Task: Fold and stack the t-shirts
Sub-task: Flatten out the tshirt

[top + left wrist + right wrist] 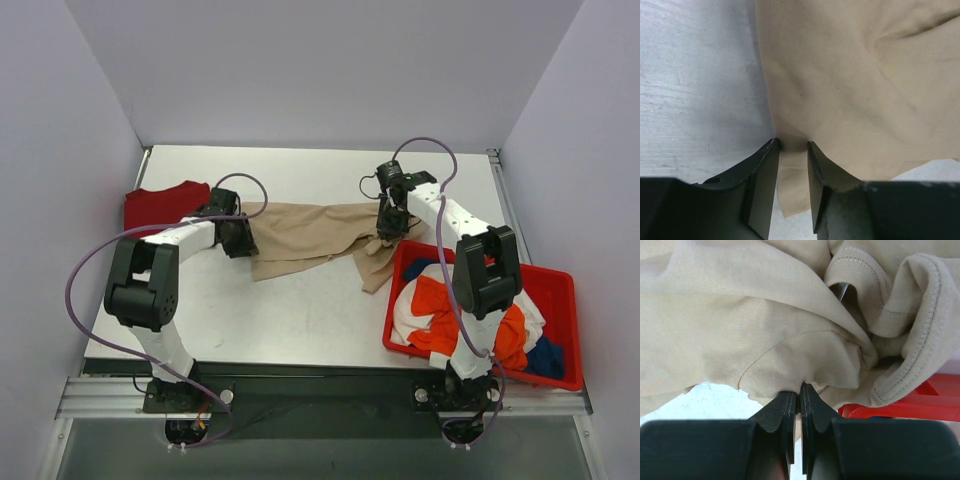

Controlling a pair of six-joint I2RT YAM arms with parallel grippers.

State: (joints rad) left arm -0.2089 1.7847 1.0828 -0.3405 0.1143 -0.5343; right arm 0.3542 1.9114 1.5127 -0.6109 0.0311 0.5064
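Left gripper (791, 150) is closing on the beige t-shirt's edge; right gripper pinches the t-shirt. Recommendation: once the left grips too, draw both holds apart evenly, flattening it on the table (300, 320) clear of the red bin (562, 290).

Two arms (150, 270), one red bin (560, 280), five t-shirts: beige (300, 235), dark red (160, 205), orange (435, 300), white (405, 320), blue (545, 357).

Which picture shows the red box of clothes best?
The top view: the whole red bin shows, heaped with shirts. The right wrist view catches only a strip of its rim; the left wrist view shows none.
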